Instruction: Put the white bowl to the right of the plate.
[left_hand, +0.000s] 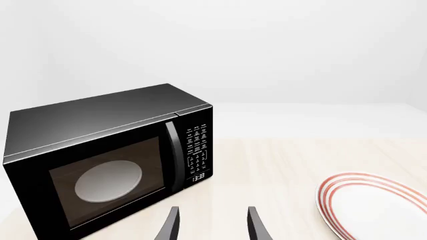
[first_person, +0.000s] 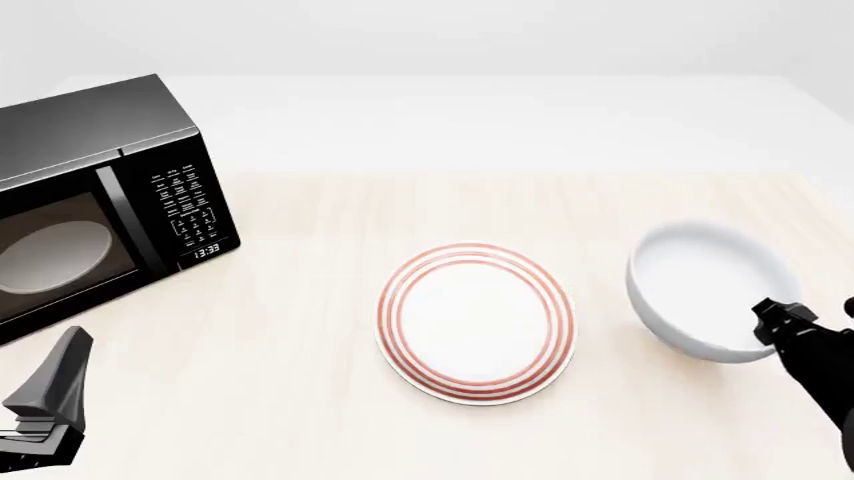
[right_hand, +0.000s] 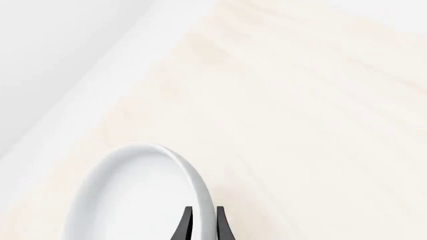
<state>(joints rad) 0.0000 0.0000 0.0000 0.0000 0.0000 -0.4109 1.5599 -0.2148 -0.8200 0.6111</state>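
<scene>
The white bowl (first_person: 701, 285) is to the right of the red-ringed plate (first_person: 477, 322) on the pale wooden table, with a small gap between them. It looks tipped a little toward the plate. My right gripper (first_person: 777, 322) is at the bowl's near right rim. In the right wrist view the gripper (right_hand: 203, 209) has its two fingers pinched on the rim of the bowl (right_hand: 133, 200), one inside and one outside. My left gripper (first_person: 60, 385) is open and empty at the near left. In the left wrist view (left_hand: 213, 210) it points between the microwave and the plate (left_hand: 373, 205).
A black microwave (first_person: 94, 210) stands at the far left with its door shut; a pale oval turntable shows through the glass (left_hand: 110, 180). The table's right edge runs close to the bowl (right_hand: 80, 110).
</scene>
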